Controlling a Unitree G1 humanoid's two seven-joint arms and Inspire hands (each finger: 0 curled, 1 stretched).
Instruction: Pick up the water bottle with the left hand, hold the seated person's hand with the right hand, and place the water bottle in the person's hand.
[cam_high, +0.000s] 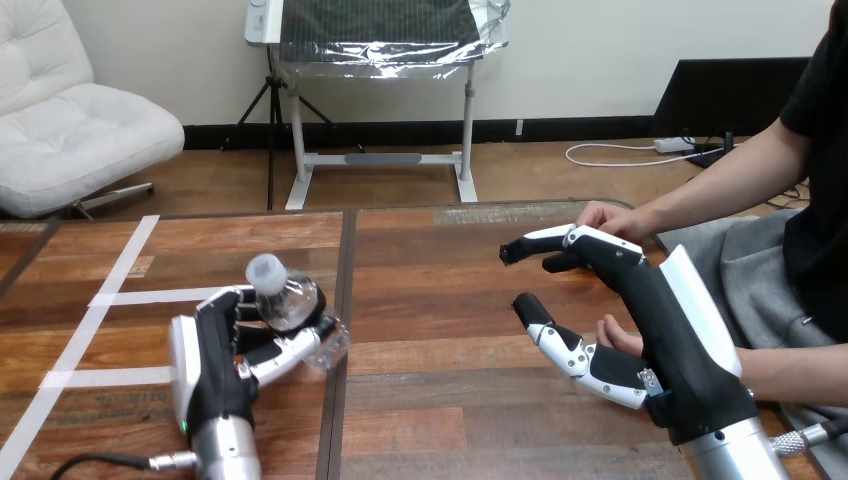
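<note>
Two tape strips (150, 297) lie by left hand (212, 372), curled round clear plastic bottle (292, 303); right hand (657, 312) spread over person's hand (621, 336).

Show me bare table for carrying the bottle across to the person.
Free: the table's middle between the water bottle in the left hand and the right hand. Crowded: right edge, where the person's farther hand and nearer hand flank it.
</note>
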